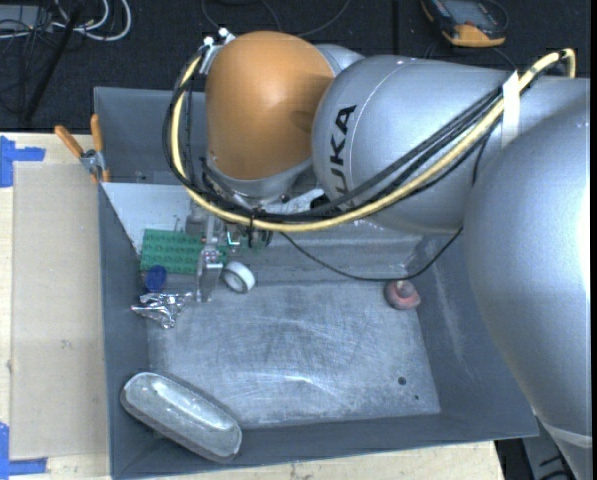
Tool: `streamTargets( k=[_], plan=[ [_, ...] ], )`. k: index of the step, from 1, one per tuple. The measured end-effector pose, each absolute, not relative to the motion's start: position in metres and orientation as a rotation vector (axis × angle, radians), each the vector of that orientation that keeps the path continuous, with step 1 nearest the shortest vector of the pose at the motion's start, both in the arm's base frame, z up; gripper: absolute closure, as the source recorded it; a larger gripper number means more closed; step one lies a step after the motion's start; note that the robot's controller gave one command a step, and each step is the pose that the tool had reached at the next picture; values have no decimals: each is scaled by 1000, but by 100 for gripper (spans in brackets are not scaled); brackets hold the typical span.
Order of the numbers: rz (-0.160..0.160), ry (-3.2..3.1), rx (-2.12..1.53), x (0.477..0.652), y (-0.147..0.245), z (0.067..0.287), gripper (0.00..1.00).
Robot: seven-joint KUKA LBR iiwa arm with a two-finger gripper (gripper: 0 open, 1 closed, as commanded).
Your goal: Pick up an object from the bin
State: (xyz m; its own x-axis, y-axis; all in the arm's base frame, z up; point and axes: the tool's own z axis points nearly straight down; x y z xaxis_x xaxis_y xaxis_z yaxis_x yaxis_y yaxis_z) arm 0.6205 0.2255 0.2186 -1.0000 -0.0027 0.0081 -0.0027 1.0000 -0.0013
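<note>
My gripper hangs low in the bin's back left part, below the arm's wrist. It is just right of a green studded plate and a small blue cap-like piece. A white ring lies directly to its right. A crumpled silver foil piece lies on the floor just below and left of it. I see nothing held in the gripper.
A long grey translucent oblong thing lies at the bin's front left corner. A small pink round thing sits at the right by the wall. The arm covers the bin's back right.
</note>
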Motion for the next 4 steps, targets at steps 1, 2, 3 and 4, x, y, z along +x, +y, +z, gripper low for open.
streamTargets(
  k=[1, 2, 3, 4],
  plan=[
    [7, -3130, -110, 605, 183, 128, 0],
    [2, -3137, 39, 620, 136, 84, 0],
    [-1, -3116, 425, 622, 190, 72, 0],
    [-6, -3120, 404, 597, 228, 128, 0]
  ],
)
